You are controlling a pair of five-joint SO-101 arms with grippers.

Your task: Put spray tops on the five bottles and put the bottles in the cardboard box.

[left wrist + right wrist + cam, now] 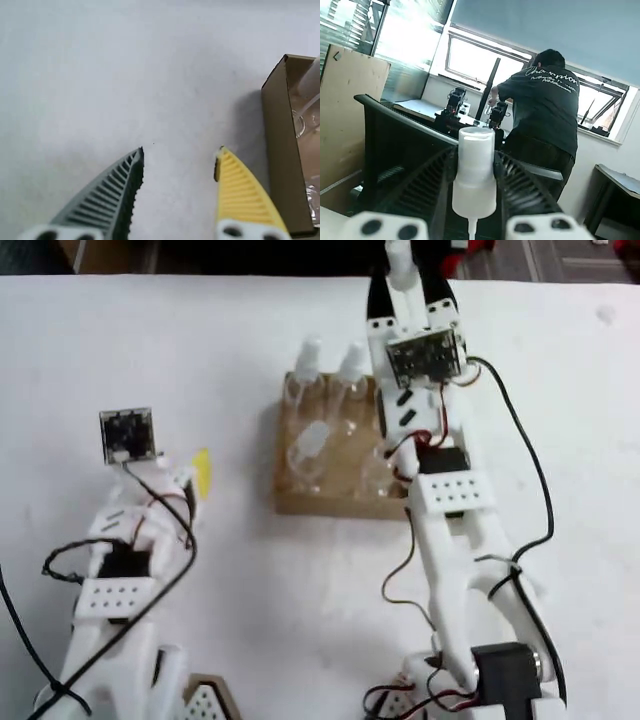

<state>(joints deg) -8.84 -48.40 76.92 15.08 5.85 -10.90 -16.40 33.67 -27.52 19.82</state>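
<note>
The cardboard box (300, 503) sits mid-table with several clear bottles in it. Two bottles at its far side carry white spray tops (308, 358) (352, 364); another clear bottle (306, 452) stands nearer. My right gripper (404, 285) is raised beyond the box's far right corner, pointing up and away. In the right wrist view that gripper (475, 157) is shut on a white spray top (476, 172) with its tube hanging down. My left gripper (179, 155) stands open over bare table left of the box (277, 150), its yellow finger (202, 475) nearest the box.
The white table (250, 600) spreads all round the box. The right arm's links and cables (450, 540) lie along the box's right side. A dark chair and a person at other robots show in the room behind.
</note>
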